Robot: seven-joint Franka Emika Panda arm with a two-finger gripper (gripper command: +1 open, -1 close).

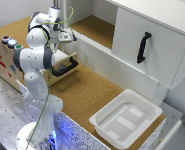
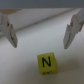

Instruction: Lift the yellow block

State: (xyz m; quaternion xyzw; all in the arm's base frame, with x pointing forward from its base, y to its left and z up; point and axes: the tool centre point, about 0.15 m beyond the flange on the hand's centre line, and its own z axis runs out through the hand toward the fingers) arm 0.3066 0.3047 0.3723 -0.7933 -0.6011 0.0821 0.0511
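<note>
The yellow block [image 2: 47,62] is a small bright-yellow cube with a black letter N on its face. In the wrist view it lies on a pale surface, apart from my gripper [image 2: 42,36] and not between the fingertips. The jaws stand wide open, with one finger [image 2: 9,31] on each side of the picture and nothing held. In the exterior view my gripper [image 1: 67,37] hangs over the open wooden drawer [image 1: 67,64] with the black handle. The block is hidden there behind the arm.
A wooden box with coloured buttons [image 1: 9,42] stands at the exterior view's left. A white cabinet door with a black handle [image 1: 143,47] is at the right. A white plastic tray [image 1: 127,117] sits at the cork table's front right.
</note>
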